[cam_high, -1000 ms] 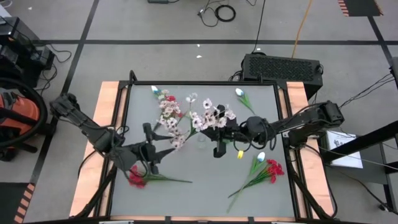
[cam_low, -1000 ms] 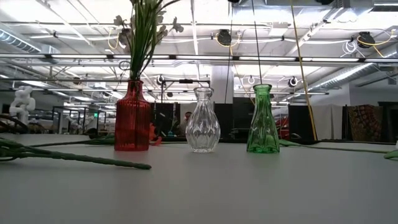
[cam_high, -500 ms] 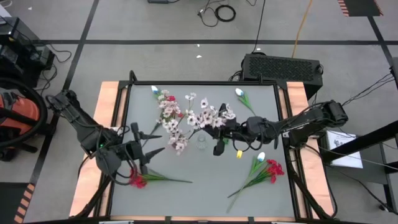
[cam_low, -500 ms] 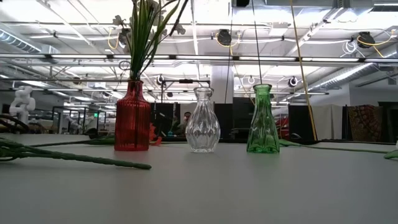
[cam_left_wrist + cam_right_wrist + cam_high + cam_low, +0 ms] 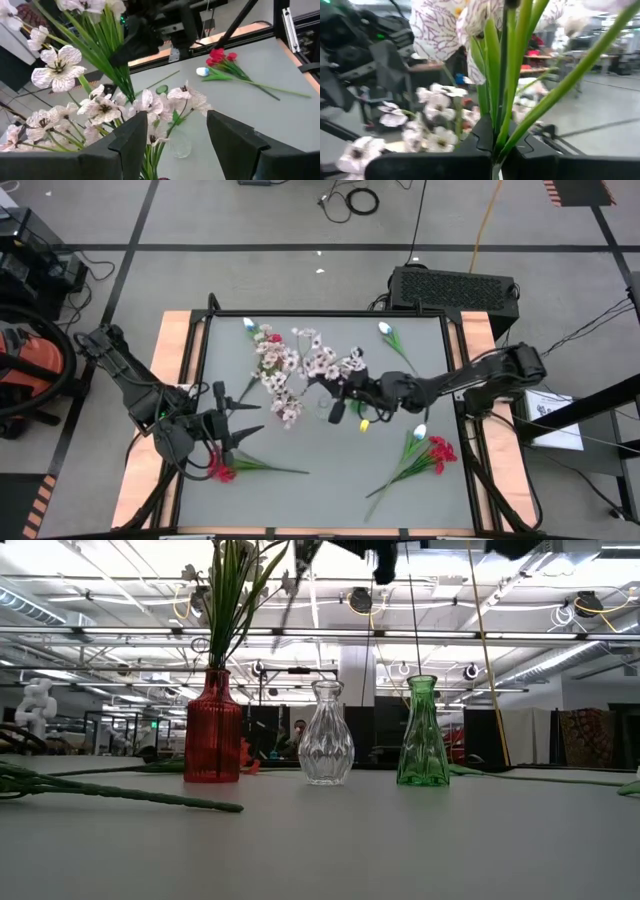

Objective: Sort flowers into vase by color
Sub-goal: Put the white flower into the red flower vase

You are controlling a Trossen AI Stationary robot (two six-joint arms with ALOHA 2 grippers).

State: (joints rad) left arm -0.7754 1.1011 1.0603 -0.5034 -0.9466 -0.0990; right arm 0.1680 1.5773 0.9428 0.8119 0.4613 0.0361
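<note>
- Flowers with pinkish-white blossoms (image 5: pixel 300 365) are spread in a wide cluster over the middle rear of the table (image 5: pixel 330 480) in the high view; part of this cluster is a sprig whose stems are clamped between the closed fingers of the right gripper (image 5: pixel 340 393), which is held just right of the cluster.
- The right arm (image 5: pixel 480 380) is seen stretched high above the table from the table's right edge toward the centre.
- The left arm (image 5: pixel 125 375) is bent in from the left edge, with the left gripper (image 5: pixel 228 425) held with its fingers apart and nothing between them, near the front-left of the cluster.
- A red sprig (image 5: pixel 225 468) lies on the table just in front of the left gripper; a second red sprig (image 5: pixel 430 452) lies near the front right with a white bud (image 5: pixel 419 431) beside it, and another white bud (image 5: pixel 385 329) lies at the rear right.
- Only the low view shows the three vases in a row: a red vase (image 5: pixel 212 728) with green stems rising from it, a clear vase (image 5: pixel 326 735) and a green vase (image 5: pixel 422 734).
- Only the right wrist view shows the grip closely: green stems (image 5: pixel 506 75) pass straight up from between the closed fingers (image 5: pixel 485 135).
- In the left wrist view the spread fingers (image 5: pixel 230 137) frame the blossoms, with the clear vase below them.
</note>
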